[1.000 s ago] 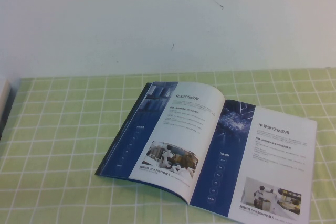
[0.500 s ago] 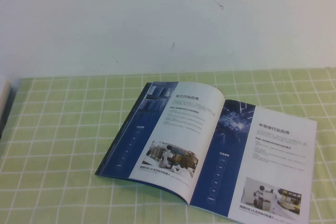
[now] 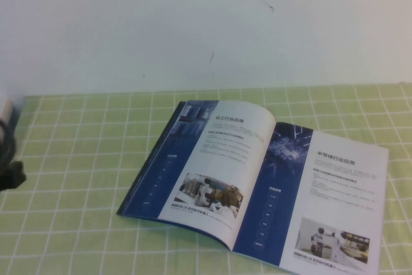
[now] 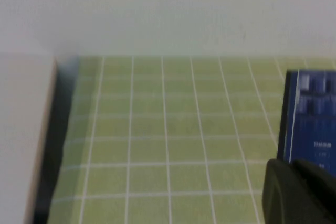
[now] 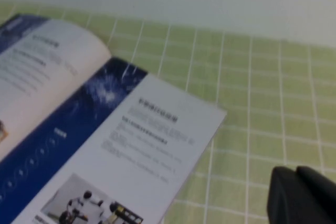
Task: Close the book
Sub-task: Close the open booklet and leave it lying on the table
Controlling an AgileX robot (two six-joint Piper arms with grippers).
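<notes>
At the far left, a pale white object (image 4: 23, 135) sits at the edge of a green checked cloth (image 3: 77, 152). Just beside it, the left gripper (image 4: 299, 192) shows only as a dark shape at the left edge of the table. Whether its jaws stand wide or narrow cannot be told.

The book (image 3: 257, 178) lies open and face up on the cloth, well apart from those jaws and to their right. It looks like a thin, glossy brochure, so it is probably light, floppy and slippery. Its left page (image 3: 212, 159) is blue and white and humps up towards the spine (image 3: 254, 185), while its outer edge rests low on the cloth. The right page (image 3: 341, 204) lies flatter.

A good hold is likely the free outer edge of one page, from which that half can be lifted and folded over the spine. A pinch in the middle of a page would likely only buckle the paper.

The right gripper (image 5: 302, 195) does not appear in the high view. Its own camera shows only a dark part of it, so the state of its jaws cannot be told. The far corner of the right page lies near and ahead of those jaws, not touching.

The near corner of the right page is cut off in the high view. The cover is hidden underneath, the print is too small to read, and the book's thickness is unclear.
</notes>
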